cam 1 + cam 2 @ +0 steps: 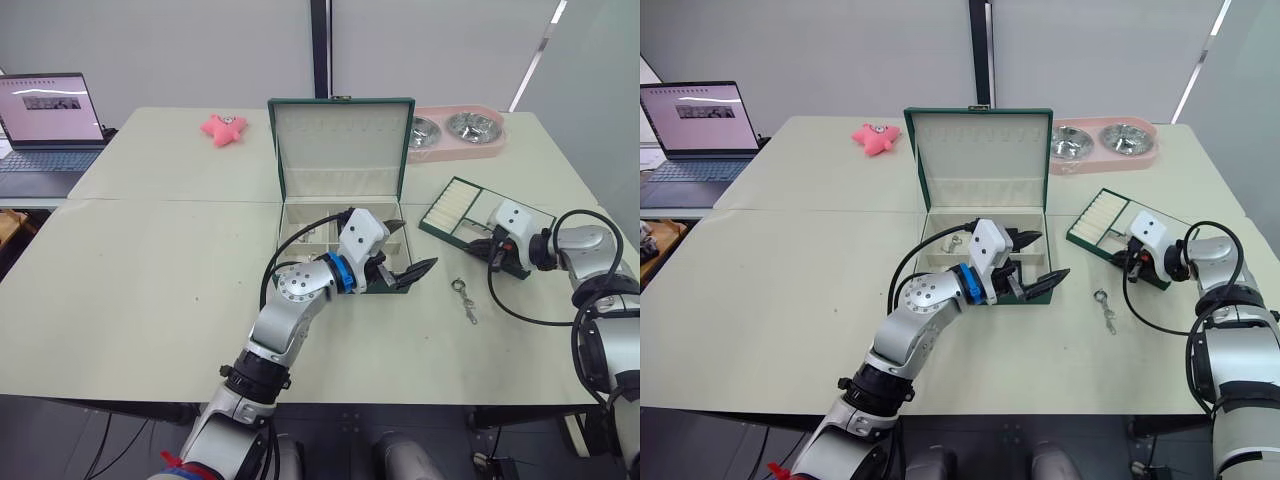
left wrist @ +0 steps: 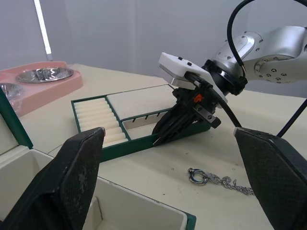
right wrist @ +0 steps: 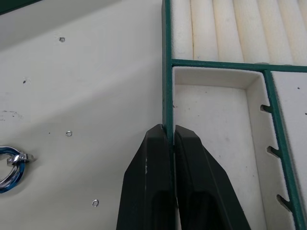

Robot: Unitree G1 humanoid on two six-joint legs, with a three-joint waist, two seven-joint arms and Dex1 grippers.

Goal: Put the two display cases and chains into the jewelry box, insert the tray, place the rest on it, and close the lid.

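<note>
The dark green jewelry box [image 1: 282,225] sits mid-table with its lid [image 1: 340,140] standing upright. A small silver piece [image 1: 952,240] lies in a left compartment. My left gripper [image 1: 415,245] hangs open over the box's front right corner, holding nothing. The tray [image 1: 458,205] lies on the table to the right of the box. My right gripper [image 3: 169,130] is shut on the tray's [image 3: 225,33] near green wall. One silver chain [image 1: 465,298] lies on the table between box and tray. The display cases are hidden.
A pink double bowl dish [image 1: 460,130] stands behind the box at the right. A pink star toy [image 1: 224,128] lies at the back left. An open laptop [image 1: 50,115] sits on a side table far left. My right arm's black cable loops near the tray.
</note>
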